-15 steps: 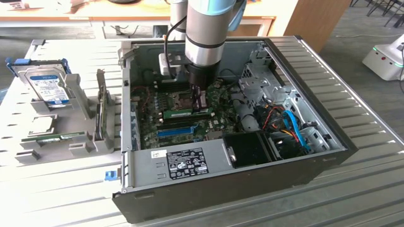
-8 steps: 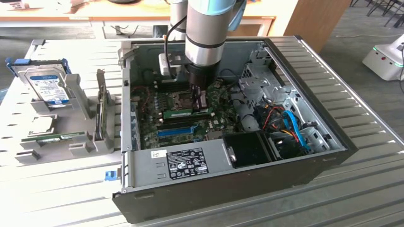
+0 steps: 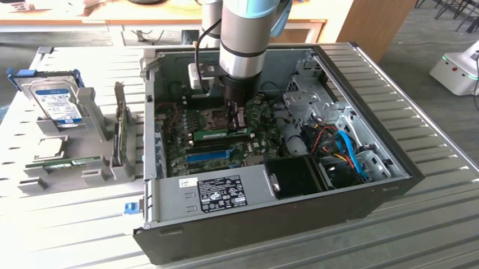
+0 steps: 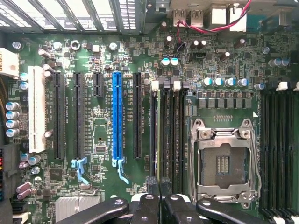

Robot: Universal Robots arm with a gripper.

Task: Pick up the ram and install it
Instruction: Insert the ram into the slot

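The ram [image 3: 217, 133] is a thin green stick standing on its long edge on the motherboard inside the open computer case [image 3: 419, 168], beside the black memory slots. In the wrist view the ram [image 4: 161, 140] appears edge-on as a narrow greenish strip running away from my fingertips, between two black slots. My gripper [image 3: 239, 124] reaches straight down into the case and sits over the end of the stick at the exterior view's right. The black fingers [image 4: 150, 205] of my gripper [image 4: 159, 191] are pressed close together on the stick's top edge. Whether it is fully seated in a slot is unclear.
A blue slot [image 4: 117, 116] and several black slots lie beside the memory slots, with the bare CPU socket [image 4: 224, 161] on the other side. Outside the case, at the exterior view's left, a grey rack holds a hard drive [image 3: 60, 103], an upright card [image 3: 118, 129] and another green stick [image 3: 71, 163].
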